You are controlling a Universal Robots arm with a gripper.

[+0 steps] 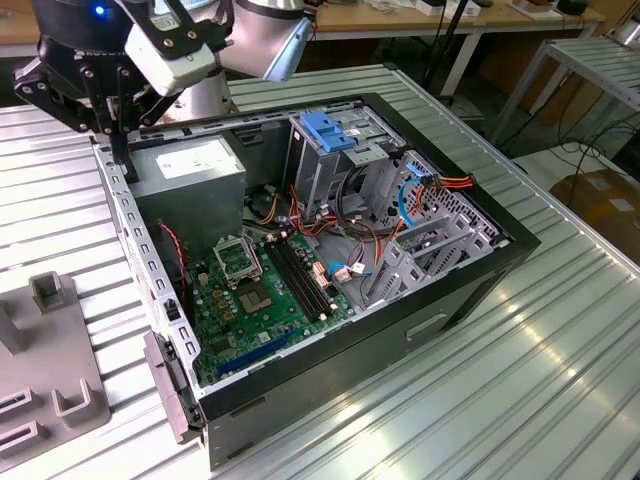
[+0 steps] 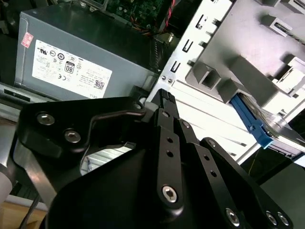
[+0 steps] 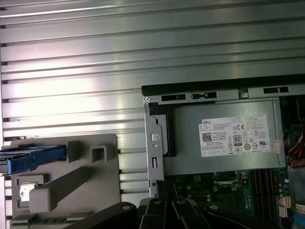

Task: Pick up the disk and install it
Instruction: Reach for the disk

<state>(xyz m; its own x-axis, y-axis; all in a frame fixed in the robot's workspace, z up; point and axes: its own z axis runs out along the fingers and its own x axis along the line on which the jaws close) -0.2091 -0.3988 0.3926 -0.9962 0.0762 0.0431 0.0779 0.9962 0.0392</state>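
Blue-framed disk (image 2: pixel 251 120) — well apart from tool (image 2: pixel 164 95).

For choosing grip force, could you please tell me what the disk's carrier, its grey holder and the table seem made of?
The disk: carrier frame bright blue, evenly coloured, probably moulded plastic. The grey holder: matte, blocky pegs, likely plastic. The table: silvery, ribbed, with glare streaks, apparently bare aluminium.

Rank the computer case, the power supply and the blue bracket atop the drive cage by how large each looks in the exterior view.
Largest to smallest:
1. computer case
2. power supply
3. blue bracket
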